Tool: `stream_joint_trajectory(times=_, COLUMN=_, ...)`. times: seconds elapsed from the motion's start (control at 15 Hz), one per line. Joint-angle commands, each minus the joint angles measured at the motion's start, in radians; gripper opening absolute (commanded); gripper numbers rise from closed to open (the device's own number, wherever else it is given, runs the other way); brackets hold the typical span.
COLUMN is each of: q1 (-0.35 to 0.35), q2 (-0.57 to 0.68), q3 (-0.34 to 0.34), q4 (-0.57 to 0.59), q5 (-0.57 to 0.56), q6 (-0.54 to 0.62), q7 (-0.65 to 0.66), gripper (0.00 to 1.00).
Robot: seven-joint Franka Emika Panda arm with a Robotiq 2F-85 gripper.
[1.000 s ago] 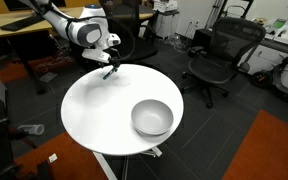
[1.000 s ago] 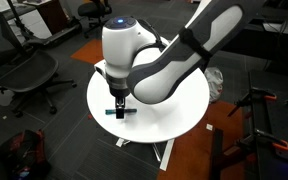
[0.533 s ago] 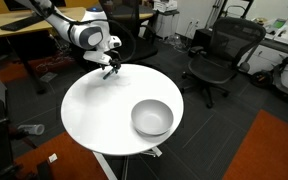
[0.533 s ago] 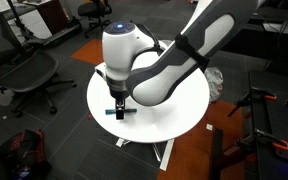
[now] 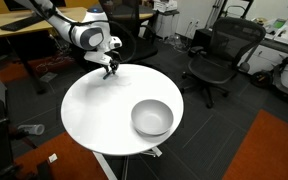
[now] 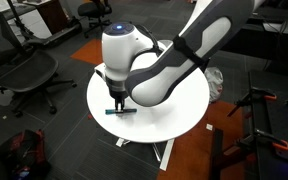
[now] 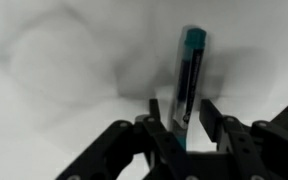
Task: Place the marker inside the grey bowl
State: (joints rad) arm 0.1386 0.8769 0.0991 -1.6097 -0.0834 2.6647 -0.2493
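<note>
The marker (image 7: pixel 190 68), a thin dark pen with a teal end, lies on the white round table (image 5: pixel 89 110) near its far edge. My gripper (image 7: pixel 184 112) stands over the marker with one finger on each side. The jaws are partly closed. A gap still shows between the marker and the finger (image 7: pixel 213 115) on the right. In an exterior view the gripper (image 6: pixel 116 101) points straight down at the marker (image 6: pixel 124 111). The grey bowl (image 5: pixel 152 118) sits empty on the table's near right part, well away from the gripper (image 5: pixel 109 70).
Black office chairs (image 5: pixel 216 55) stand around the table, and a small white object is on the floor beside it. A wooden desk (image 5: pixel 24 35) stands behind the arm. The arm's bulk (image 6: pixel 159 70) hides the bowl in that exterior view.
The jaws have narrowed from wide open to a close straddle of the marker. The marker has stayed in place on the table. The arm itself has barely moved.
</note>
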Motion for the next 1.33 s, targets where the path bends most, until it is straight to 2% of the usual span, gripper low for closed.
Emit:
stream_joint_trajectory(times=0.0, q1=-0.003, q2=0.013, q3=0.002, q4=0.026, q5=-0.015, q6=-0.005, q7=0.022, gripper=0.16)
stream_joint_trajectory(times=0.13, q1=-0.002, q2=0.014, q3=0.001, q4=0.028, q5=-0.016, q6=-0.007, q7=0.023, gripper=0.02)
stream_joint_trajectory(times=0.2, q1=-0.001, q2=0.015, q3=0.001, q4=0.03, q5=-0.017, q6=-0.008, q7=0.024, gripper=0.0)
stream_joint_trajectory(times=0.33, q1=0.002, q2=0.004, q3=-0.006, q4=0.027, q5=-0.016, q6=-0.012, q7=0.035, gripper=0.05)
stream_joint_trajectory(times=0.8, q1=0.003, q2=-0.131, q3=-0.071, q4=-0.028, q5=-0.016, q6=-0.051, q7=0.13, gripper=0.05)
stream_joint_trajectory(times=1.27, q1=0.013, q2=-0.301, q3=-0.169, q4=-0.106, q5=-0.043, q6=-0.109, q7=0.279, gripper=0.05)
